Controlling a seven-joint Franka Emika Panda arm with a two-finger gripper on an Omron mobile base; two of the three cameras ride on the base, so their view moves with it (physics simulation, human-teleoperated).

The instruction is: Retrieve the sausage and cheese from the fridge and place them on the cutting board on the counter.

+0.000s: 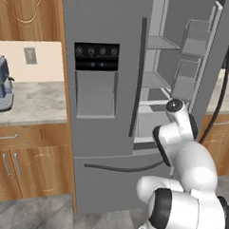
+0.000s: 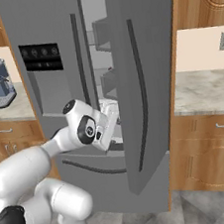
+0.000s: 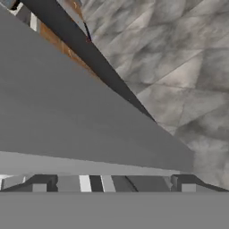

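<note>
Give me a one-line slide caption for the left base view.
Fridge with its right door swung open, grey shelves exposed; the white arm reaches into the opening, coffee machine on the counter at left.

Matt grey metal-look fridge [image 1: 98, 149], glossy black panel [image 1: 96, 57] at 11 o'clock. Veined marble counter [image 1: 36, 103], smooth. Warm varnished wood cabinets [image 1: 28, 164]. Mottled grey stone-look floor [image 3: 179, 67].
</note>
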